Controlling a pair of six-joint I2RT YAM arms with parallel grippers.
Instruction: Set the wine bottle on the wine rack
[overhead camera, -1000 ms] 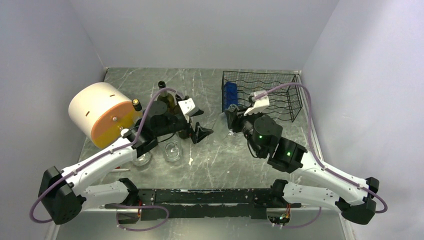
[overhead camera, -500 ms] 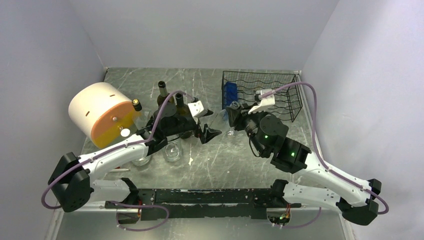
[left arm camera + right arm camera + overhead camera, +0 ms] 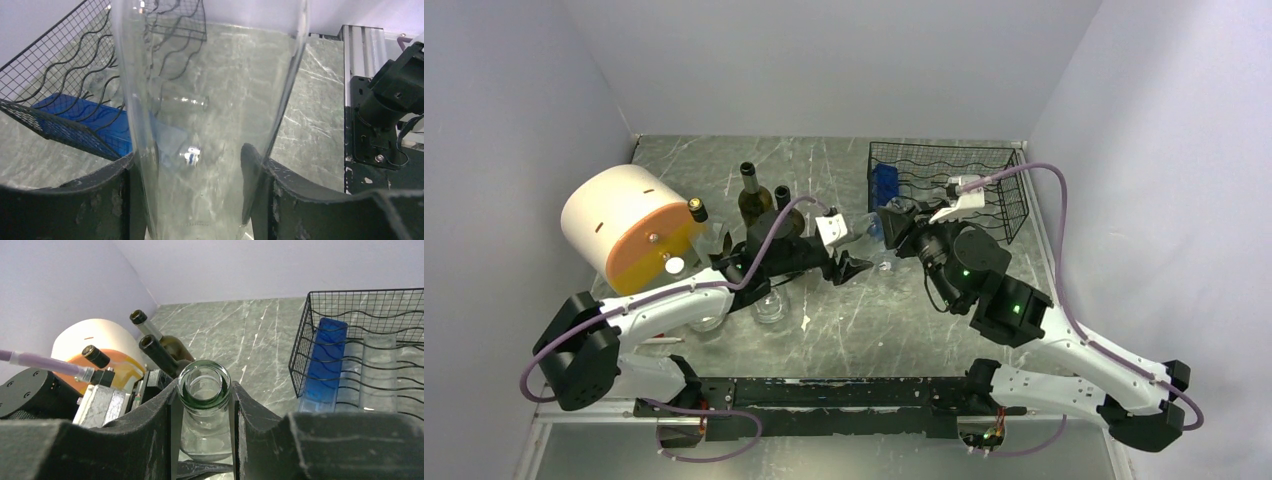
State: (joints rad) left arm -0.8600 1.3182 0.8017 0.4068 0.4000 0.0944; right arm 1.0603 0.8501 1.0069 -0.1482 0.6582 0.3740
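Note:
A clear glass wine bottle (image 3: 865,228) hangs between my two grippers, just left of the black wire wine rack (image 3: 944,185). My left gripper (image 3: 848,256) is shut on its wide body; in the left wrist view both fingers (image 3: 125,192) press the glass of the wine bottle (image 3: 200,125). My right gripper (image 3: 204,390) is shut on the neck of the wine bottle (image 3: 205,432), just below its open mouth. The wine rack (image 3: 365,315) stands to the right with a blue bottle (image 3: 325,360) and a clear one (image 3: 377,370) lying in it.
Two dark bottles (image 3: 750,190) (image 3: 782,198) stand upright at the back left. A white drum with an orange face (image 3: 629,228) lies at the left. Glasses (image 3: 769,305) sit under the left arm. Walls close off the back and both sides.
My left gripper has swung right from the dark bottles to the clear bottle and shut on its body. The right gripper, still holding the neck, has shifted slightly up towards the rack.

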